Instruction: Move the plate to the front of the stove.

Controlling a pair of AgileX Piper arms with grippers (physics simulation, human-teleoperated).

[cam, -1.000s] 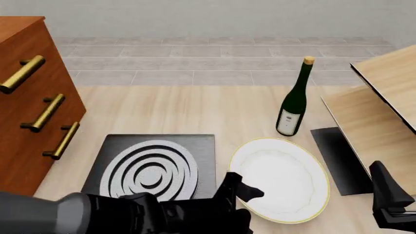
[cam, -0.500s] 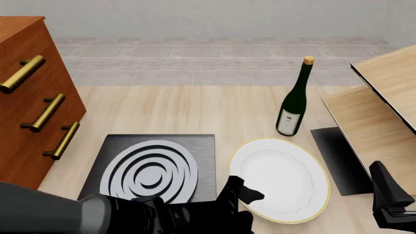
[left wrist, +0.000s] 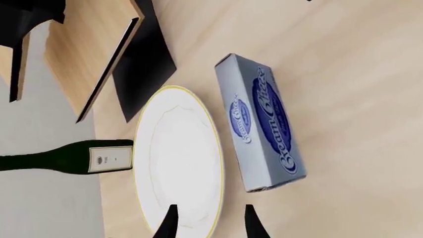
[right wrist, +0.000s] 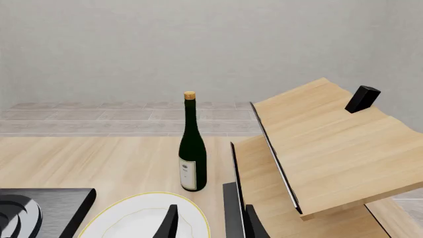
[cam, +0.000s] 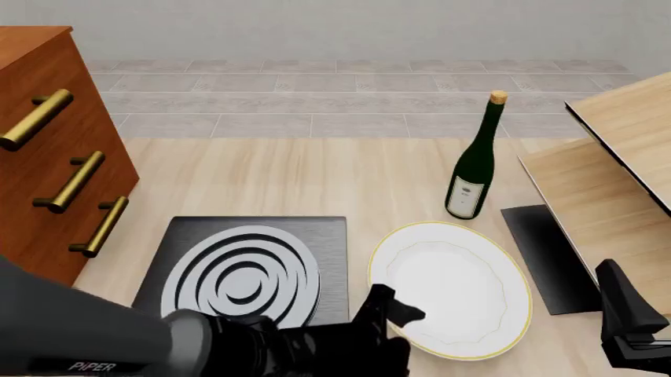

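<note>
Glossy black left arm, "PiPER" lettering, black jaws

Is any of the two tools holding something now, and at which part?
Nothing is firmly held. The left tool stands open astride the plate at its gold rim; contact cannot be told. The right tool is open, empty.

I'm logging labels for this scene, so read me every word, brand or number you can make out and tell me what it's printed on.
"Cream Cheese": blue script on the long face of the grey box, seen in the left wrist view; it appears again, smaller, on the adjoining face.
"PiPER": white lettering on the left arm, front view.
Wine bottle: its pale label carries a small mark, too small to read in any view.
Plate and stove: no text.
</note>
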